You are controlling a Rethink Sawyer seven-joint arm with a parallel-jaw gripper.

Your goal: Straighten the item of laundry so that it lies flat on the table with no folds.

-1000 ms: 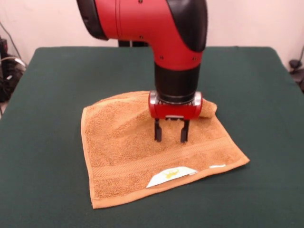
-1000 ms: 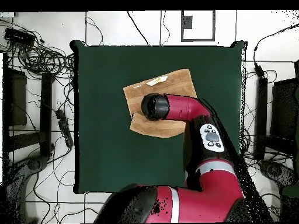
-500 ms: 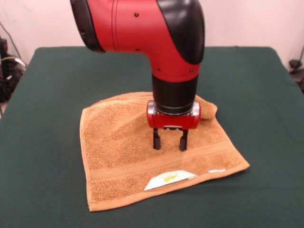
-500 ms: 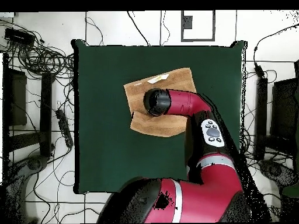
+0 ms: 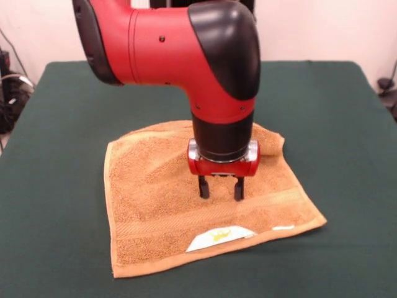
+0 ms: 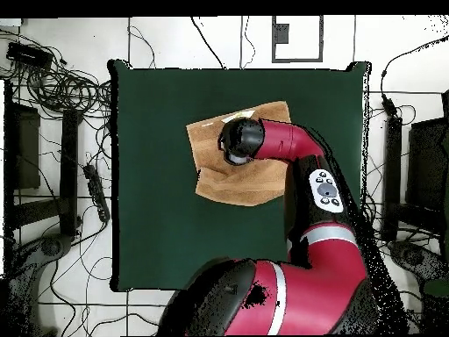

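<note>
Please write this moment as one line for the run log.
stage: straightening | gripper: open, tips down on towel middle | towel: mostly flat, far right corner folded | label: near edge | table: green

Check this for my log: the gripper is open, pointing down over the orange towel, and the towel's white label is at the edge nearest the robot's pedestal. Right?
One detail is wrong. In the front view the white label sits at the towel's edge farthest from the pedestal, nearest the camera. The gripper is indeed open, pointing down over the towel.
</note>
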